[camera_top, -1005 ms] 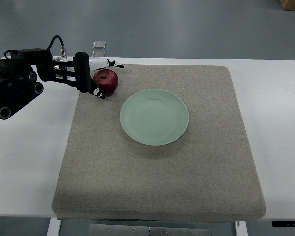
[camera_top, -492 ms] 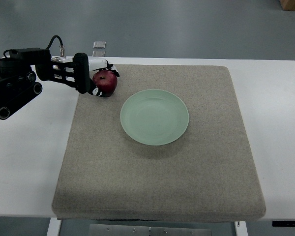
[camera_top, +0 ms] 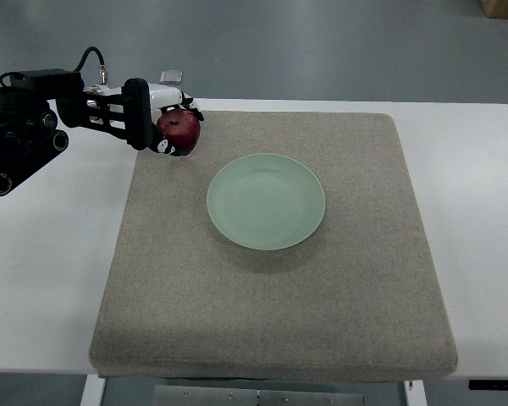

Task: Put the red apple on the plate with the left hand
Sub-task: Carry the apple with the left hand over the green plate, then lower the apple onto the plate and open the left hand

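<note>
A red apple (camera_top: 180,131) is held in my left hand (camera_top: 171,127) at the far left corner of the grey mat (camera_top: 279,296), lifted a little above it. The hand's fingers are curled around the apple from its far and near sides. The left arm (camera_top: 34,135) comes in from the picture's left edge. A pale green plate (camera_top: 266,200) lies empty on the mat, to the right of and nearer than the apple. The right arm is out of view.
The mat lies on a white table (camera_top: 483,211). A small clear object (camera_top: 171,77) stands at the table's far edge behind the hand.
My left hand has closed on the apple and raised it slightly, moving up and a little toward the far edge. The plate has not moved.
</note>
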